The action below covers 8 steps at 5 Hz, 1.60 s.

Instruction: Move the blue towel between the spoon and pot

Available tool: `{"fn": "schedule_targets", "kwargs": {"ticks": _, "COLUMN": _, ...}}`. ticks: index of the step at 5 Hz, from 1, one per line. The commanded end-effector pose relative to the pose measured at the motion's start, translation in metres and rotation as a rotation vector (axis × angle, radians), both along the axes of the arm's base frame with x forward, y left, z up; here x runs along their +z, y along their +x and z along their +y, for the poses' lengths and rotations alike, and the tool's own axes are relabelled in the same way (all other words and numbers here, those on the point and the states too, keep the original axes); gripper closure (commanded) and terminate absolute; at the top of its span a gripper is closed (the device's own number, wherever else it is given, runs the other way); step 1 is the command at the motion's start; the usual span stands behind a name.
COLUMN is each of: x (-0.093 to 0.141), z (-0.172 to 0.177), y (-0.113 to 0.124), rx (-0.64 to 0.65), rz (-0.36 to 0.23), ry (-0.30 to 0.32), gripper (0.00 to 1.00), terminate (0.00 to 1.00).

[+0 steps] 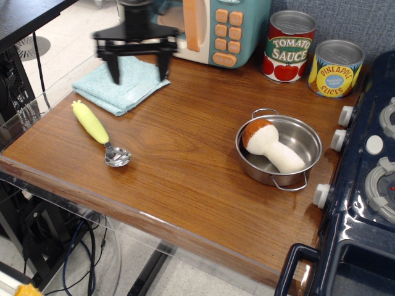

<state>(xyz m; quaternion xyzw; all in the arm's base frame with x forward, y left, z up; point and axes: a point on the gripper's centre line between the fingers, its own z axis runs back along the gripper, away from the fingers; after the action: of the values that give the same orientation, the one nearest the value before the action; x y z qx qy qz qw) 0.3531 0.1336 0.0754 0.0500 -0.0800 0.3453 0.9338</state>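
The light blue towel [118,86] lies folded at the table's back left. My gripper [139,78] hangs just over it, open, its two black fingers spread across the towel's middle with nothing held. The spoon [99,131] with its yellow handle rests in front of the towel, metal bowl pointing toward the table's front. The steel pot [307,144] sits far to the right and holds a toy mushroom [270,145].
A toy microwave [213,28] stands at the back, right behind the gripper. A tomato sauce can [289,54] and a pineapple can [336,68] stand at the back right. A dark toy stove [369,185] borders the right edge. Bare wood [185,148] separates spoon and pot.
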Motion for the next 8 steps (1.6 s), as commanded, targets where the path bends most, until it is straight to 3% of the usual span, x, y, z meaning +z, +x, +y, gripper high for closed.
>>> {"fn": "schedule_targets", "kwargs": {"ticks": 1, "x": 0.003, "z": 0.04, "y": 0.017, "rx": 0.069, "rz": -0.049, "ry": 0.082, "gripper": 0.0, "terminate": 0.0}}
{"fn": "schedule_targets", "kwargs": {"ticks": 4, "x": -0.03, "z": 0.056, "y": 0.03, "rx": 0.087, "rz": 0.002, "ry": 0.106, "gripper": 0.0, "terminate": 0.0}}
{"fn": "schedule_targets", "kwargs": {"ticks": 6, "x": -0.043, "z": 0.038, "y": 0.028, "rx": 0.053, "rz": 0.005, "ry": 0.056, "gripper": 0.0, "terminate": 0.0}}
{"fn": "schedule_targets", "kwargs": {"ticks": 8, "x": -0.046, "z": -0.002, "y": 0.024, "rx": -0.031, "rz": 0.008, "ry": 0.023, "gripper": 0.0, "terminate": 0.0}}
